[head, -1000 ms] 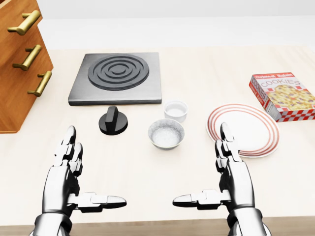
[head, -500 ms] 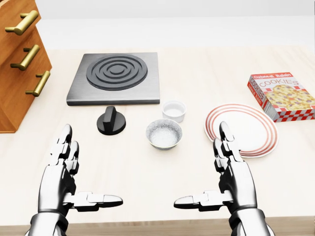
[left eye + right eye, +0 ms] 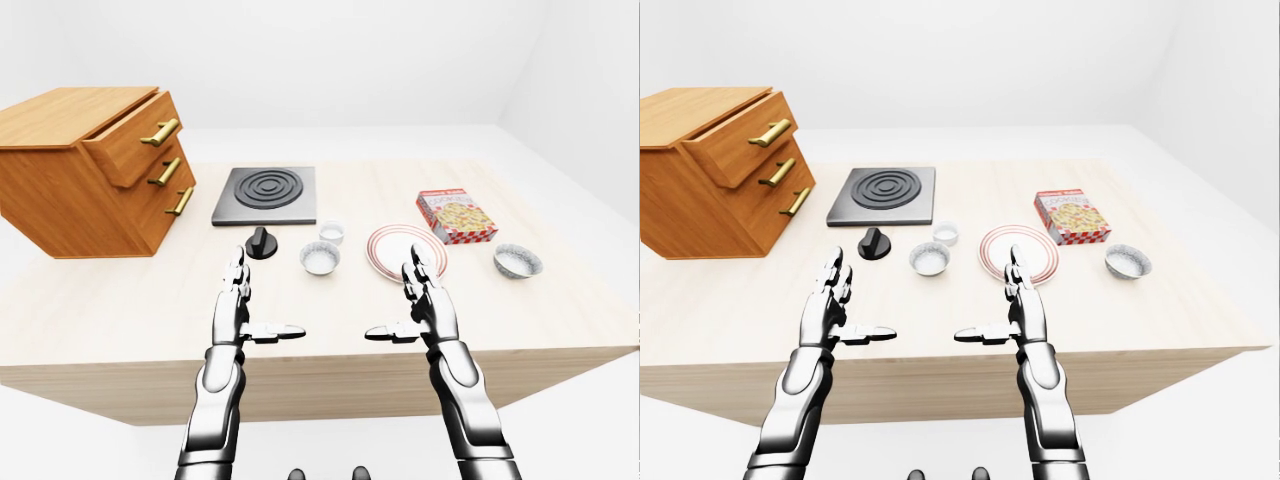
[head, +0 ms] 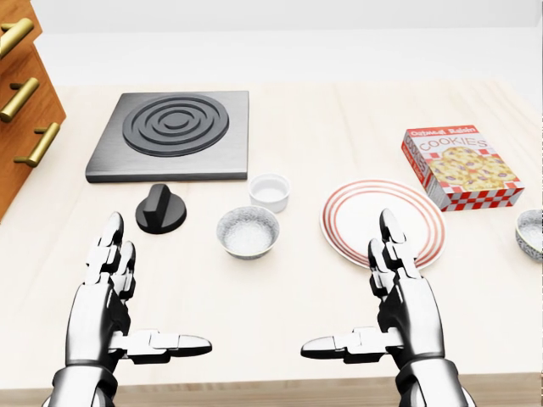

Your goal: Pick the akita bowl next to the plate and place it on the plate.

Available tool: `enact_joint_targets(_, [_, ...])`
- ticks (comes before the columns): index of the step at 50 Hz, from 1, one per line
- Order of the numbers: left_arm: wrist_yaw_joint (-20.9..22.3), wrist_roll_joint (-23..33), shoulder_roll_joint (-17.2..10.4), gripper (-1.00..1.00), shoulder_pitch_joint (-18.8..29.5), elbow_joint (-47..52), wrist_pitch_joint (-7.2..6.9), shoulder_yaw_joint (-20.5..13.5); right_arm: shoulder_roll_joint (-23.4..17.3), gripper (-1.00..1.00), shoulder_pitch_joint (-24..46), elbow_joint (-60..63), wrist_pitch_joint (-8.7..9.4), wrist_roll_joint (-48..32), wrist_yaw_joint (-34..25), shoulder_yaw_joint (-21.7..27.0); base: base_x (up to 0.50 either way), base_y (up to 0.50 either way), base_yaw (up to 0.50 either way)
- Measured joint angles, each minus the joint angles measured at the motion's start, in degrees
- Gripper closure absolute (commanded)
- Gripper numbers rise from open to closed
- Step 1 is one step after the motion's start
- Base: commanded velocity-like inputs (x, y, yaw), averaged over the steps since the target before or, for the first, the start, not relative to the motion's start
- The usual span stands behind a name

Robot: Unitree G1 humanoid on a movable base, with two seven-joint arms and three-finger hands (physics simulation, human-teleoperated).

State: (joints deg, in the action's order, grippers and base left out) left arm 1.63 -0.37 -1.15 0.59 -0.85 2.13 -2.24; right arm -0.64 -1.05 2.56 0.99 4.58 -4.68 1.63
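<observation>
Right now I am holding my left hand [image 4: 100, 309] and my right hand [image 4: 409, 312] open above the near edge of the table [image 4: 254, 297], fingers straight, thumbs pointing inward at each other, gripping nothing. The akita bowl [image 4: 247, 231] is sitting upright just left of the red-ringed plate [image 4: 339, 212], apart from it and between my two hands in the head view. A small white cup [image 4: 270, 192] is standing just above that bowl. A second bowl [image 3: 517, 261] of the same look is resting farther off on the plate's right, below the cookie box [image 4: 462, 165]. The black knob [image 4: 160, 210] is lying under the burner slab [image 4: 170, 136].
</observation>
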Motion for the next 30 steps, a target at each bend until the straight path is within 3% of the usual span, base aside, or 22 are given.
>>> enact_joint_targets(30, [-0.1,0.0,0.0,-1.00,-0.1,0.4,-0.04,0.0,0.0,-1.00,-0.2,1.2,0.28,0.7,-0.1,0.1,0.00,-0.11,0.00])
